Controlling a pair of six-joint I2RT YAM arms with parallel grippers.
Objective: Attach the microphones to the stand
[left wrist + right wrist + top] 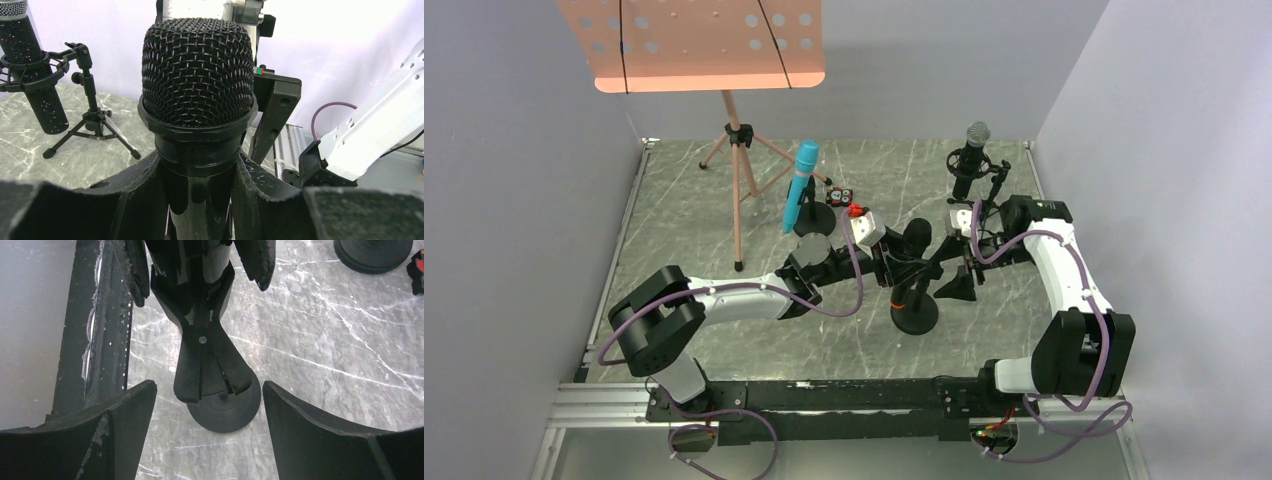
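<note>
The black microphone with the orange end [913, 243] stands tilted over a stand with a round base [914, 318]. My left gripper [892, 266] is shut on its body just under the black mesh head [197, 75]; its fingers [272, 175] press both sides. My right gripper [961, 272] is open and empty beside that stand, with the stand's black clip [210, 365] and round base [225, 412] between its fingers [320, 435]. The blue microphone [801, 186] leans in its own stand. The silver-headed black microphone [971, 157] sits in a shock mount on a small tripod and also shows in the left wrist view [32, 75].
An orange music stand [692, 45] on a tripod stands at the back left. A small red and black object [848, 203] lies by the blue microphone's round base [814, 222]. Grey walls close in both sides. A metal rail [824, 395] runs along the near edge.
</note>
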